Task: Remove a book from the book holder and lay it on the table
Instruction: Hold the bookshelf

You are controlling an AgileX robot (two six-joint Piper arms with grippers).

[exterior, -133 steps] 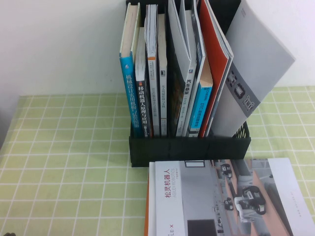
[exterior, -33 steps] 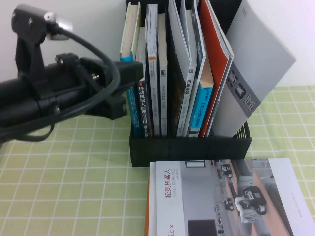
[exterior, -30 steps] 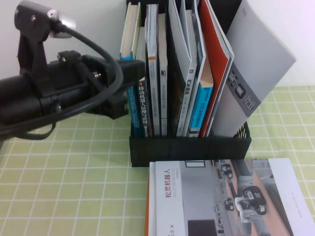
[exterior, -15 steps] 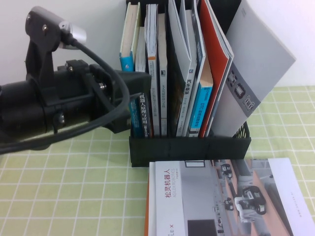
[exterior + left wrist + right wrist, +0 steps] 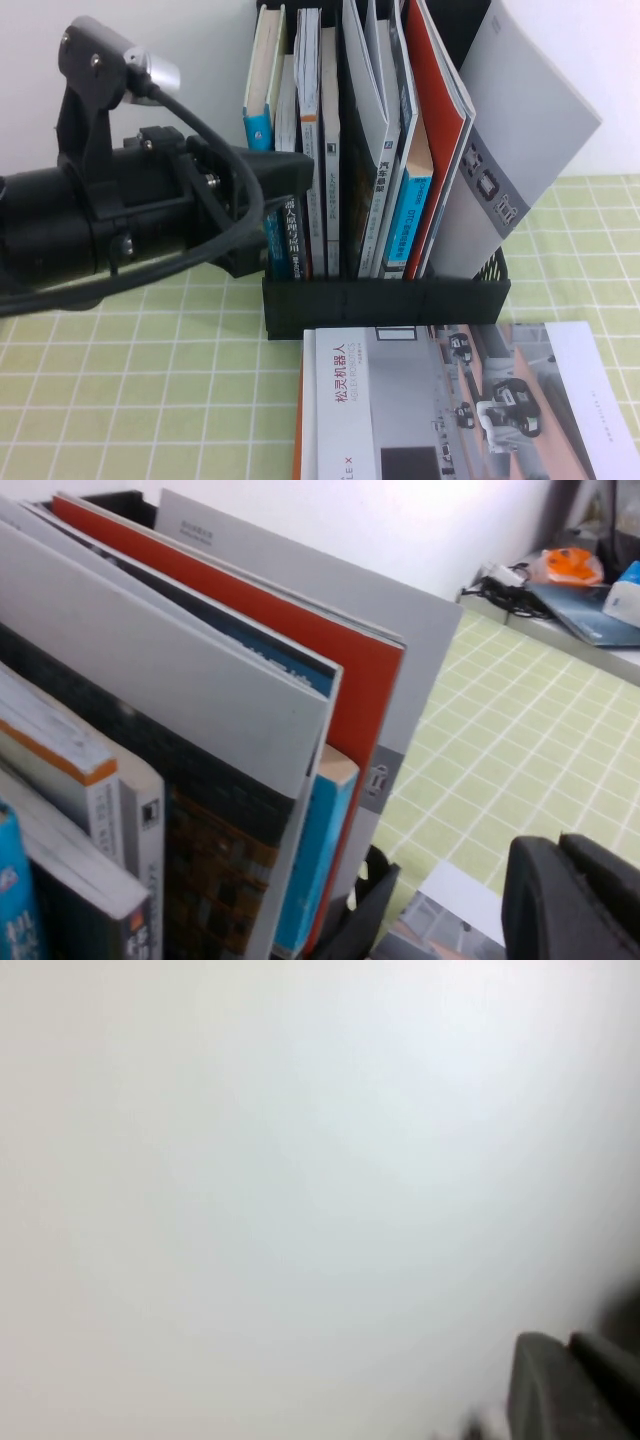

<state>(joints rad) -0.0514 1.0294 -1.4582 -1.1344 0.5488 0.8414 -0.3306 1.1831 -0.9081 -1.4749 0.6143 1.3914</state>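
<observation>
1. A grey-orange brochure point(image 5: 450, 400) is lying on the counter point(image 5: 130, 400), nearest the camera.
2. The left hand point(image 5: 262, 215) is hovering beside the book holder point(image 5: 385, 300); it is closed.
3. The book point(image 5: 520, 130) is leaning in the holder's rightmost slot.
4. The right hand point(image 5: 575, 1385), fingers together, is facing a blank wall.

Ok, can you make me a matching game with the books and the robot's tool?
1 grey book
2 red booklet
3 robot-photo brochure
4 left tool

a flat on the table
b leaning at the book holder's right end
c by the holder's left-end books
d in the holder, next to the grey book

Pairs: 1-b, 2-d, 3-a, 4-c.
The right tool faces something white, outside the high view.
</observation>
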